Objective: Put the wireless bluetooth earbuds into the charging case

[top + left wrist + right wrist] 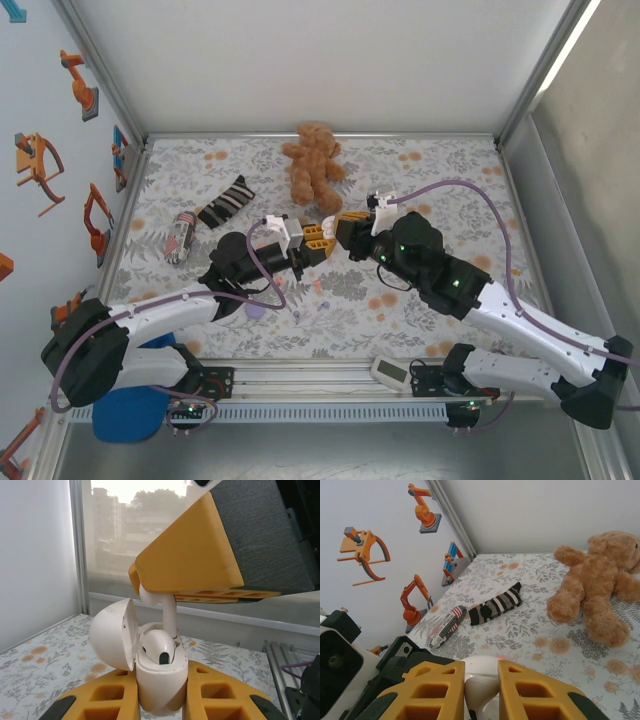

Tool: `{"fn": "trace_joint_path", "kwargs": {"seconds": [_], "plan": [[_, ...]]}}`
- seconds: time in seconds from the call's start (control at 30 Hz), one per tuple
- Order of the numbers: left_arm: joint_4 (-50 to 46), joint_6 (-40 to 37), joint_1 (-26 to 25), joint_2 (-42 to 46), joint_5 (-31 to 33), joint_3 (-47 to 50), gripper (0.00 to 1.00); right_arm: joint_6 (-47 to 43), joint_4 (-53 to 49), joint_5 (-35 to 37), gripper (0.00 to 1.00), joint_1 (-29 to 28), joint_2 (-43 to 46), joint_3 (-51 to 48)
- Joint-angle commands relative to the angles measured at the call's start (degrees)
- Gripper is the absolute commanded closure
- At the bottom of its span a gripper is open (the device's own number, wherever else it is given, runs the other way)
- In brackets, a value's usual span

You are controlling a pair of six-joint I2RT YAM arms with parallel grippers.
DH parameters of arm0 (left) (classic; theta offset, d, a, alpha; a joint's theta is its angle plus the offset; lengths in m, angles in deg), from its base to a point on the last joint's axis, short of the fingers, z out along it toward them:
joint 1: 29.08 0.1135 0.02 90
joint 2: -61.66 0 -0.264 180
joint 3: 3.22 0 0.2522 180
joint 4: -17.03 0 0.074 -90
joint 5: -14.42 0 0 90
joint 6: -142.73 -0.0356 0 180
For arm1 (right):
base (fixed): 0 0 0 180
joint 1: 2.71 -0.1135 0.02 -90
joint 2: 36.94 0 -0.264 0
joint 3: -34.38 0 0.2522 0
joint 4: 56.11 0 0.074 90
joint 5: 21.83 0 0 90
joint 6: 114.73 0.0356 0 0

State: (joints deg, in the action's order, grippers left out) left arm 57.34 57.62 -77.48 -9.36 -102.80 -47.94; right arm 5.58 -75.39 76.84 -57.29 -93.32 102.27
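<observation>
In the left wrist view, the left gripper (pixel 161 692) has its orange fingers closed against both sides of the white charging case (pixel 160 680), holding it upright with its lid (pixel 112 635) swung open to the left. One earbud (pixel 159 647) already sits in its well inside the case. Directly above the case, the right gripper (pixel 152 586) pinches the head of a second earbud (pixel 169 612), whose stem reaches down past the rim of the case beside the seated one; it looks only partly in. In the right wrist view, the second earbud's white head is clamped between the two orange fingers, with the rounded case just beneath. A teddy bear (pixel 595 590) and a striped sock (pixel 495 605) lie well beyond the case on the floral mat (pixel 530 625). In the top external view, both grippers meet tip to tip over the case, near the bear's feet. A small salmon-pink speck (pixel 318 287), possibly another bud, lies on the mat near the case. By this showing, what is left is pushing the second earbud fully home, releasing it and perhaps closing the lid.
</observation>
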Motion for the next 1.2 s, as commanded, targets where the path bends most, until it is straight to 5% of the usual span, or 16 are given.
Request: {"fn": "trace_joint_path", "kwargs": {"seconds": [0.0,0.7,0.97,1.17], "plan": [[2.6,0.3,-0.4,0.6,-1.3,-1.4,1.00,-0.6,0.7,1.8,0.80,-0.6,0.0,-0.1],[2.8,0.4,-0.4,0.2,-1.3,-1.4,1.00,0.2,-2.8,2.1,0.75,-1.3,0.7,0.2],[3.0,0.8,-0.4,0.2,-1.4,-1.0,1.00,-1.4,-5.5,2.6,0.65,-1.3,0.8,3.4],[3.2,1.0,-0.4,0.5,-1.3,-0.3,1.00,-3.9,-9.5,4.7,0.49,-1.2,2.4,6.8]]}}
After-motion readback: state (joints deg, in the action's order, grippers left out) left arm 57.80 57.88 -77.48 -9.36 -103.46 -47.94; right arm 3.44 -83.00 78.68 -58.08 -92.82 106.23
